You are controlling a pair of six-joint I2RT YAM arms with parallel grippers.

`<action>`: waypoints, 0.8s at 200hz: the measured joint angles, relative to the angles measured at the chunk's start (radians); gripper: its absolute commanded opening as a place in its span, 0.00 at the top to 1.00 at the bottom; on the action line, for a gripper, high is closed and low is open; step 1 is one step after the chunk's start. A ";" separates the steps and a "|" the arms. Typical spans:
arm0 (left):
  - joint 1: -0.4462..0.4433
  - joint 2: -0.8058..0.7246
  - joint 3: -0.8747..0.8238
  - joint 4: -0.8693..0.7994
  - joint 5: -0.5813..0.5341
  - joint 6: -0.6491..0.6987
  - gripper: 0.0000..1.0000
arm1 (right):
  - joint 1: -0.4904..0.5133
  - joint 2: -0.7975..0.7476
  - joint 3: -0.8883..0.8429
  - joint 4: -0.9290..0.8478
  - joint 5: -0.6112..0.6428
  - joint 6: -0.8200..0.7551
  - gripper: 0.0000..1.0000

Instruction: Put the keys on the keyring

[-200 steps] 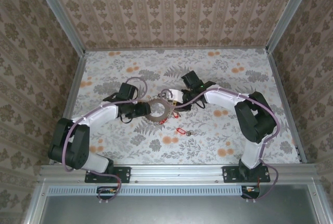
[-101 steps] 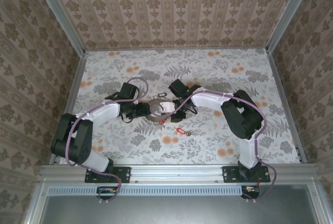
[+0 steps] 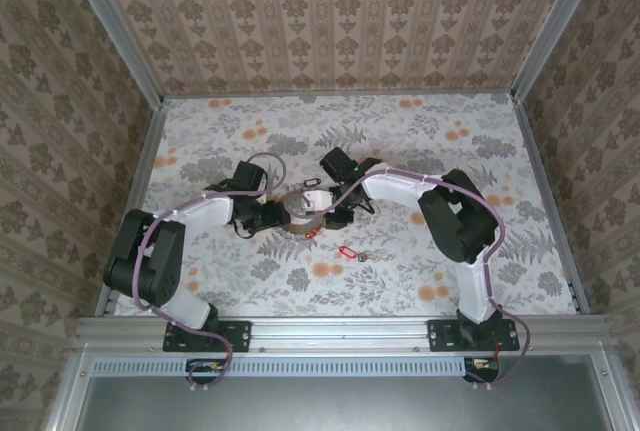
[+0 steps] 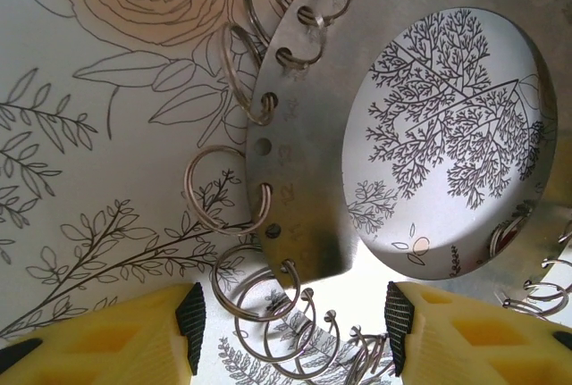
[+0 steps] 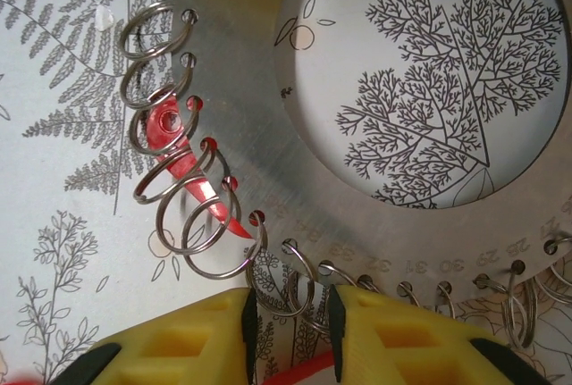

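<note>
The keyring [image 3: 292, 217] lies mid-table, a flat silvery ring with small wire loops threaded round its rim. My left gripper [image 3: 272, 213] is at its left edge. In the left wrist view the left gripper [image 4: 292, 316] stands open, with the keyring [image 4: 304, 135] rim and several loops between the pads, untouched. My right gripper [image 3: 322, 209] reaches over the ring's right side. In the right wrist view the right gripper [image 5: 291, 322] is partly open, with wire loops on the keyring [image 5: 259, 90] rim between its pads. One red key [image 5: 174, 139] lies under nearby loops. Another red key lies in front of the ring.
A small black oval loop [image 3: 310, 183] lies just behind the ring. Patterned walls [image 3: 330, 21] enclose the floral table [image 3: 420, 271] at the back and both sides. Free surface lies to the front and right of the keys.
My right arm has swung left and brought its gripper over the keyring's right side. My left gripper has held its place at the ring's left edge.
</note>
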 measured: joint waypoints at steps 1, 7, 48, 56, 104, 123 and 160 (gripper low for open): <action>0.000 0.000 0.000 0.000 0.000 0.000 0.42 | 0.000 0.000 0.000 -0.001 0.000 0.000 0.69; 0.000 0.000 0.000 0.000 0.001 0.000 0.42 | 0.002 0.003 0.002 -0.007 0.000 0.000 0.69; 0.013 0.001 -0.012 0.021 0.019 -0.006 0.42 | 0.009 0.035 0.050 -0.055 0.021 0.003 0.69; 0.017 0.001 -0.013 0.023 0.023 -0.008 0.42 | 0.011 0.041 0.055 -0.056 0.029 0.005 0.70; 0.032 -0.008 -0.035 0.054 0.050 -0.026 0.42 | 0.015 0.047 0.057 -0.040 0.040 0.053 0.78; 0.033 -0.010 -0.039 0.060 0.052 -0.027 0.42 | 0.015 0.047 0.050 -0.013 0.034 0.083 0.84; 0.038 -0.019 -0.046 0.063 0.056 -0.027 0.43 | 0.015 0.028 0.007 0.057 0.019 0.113 0.95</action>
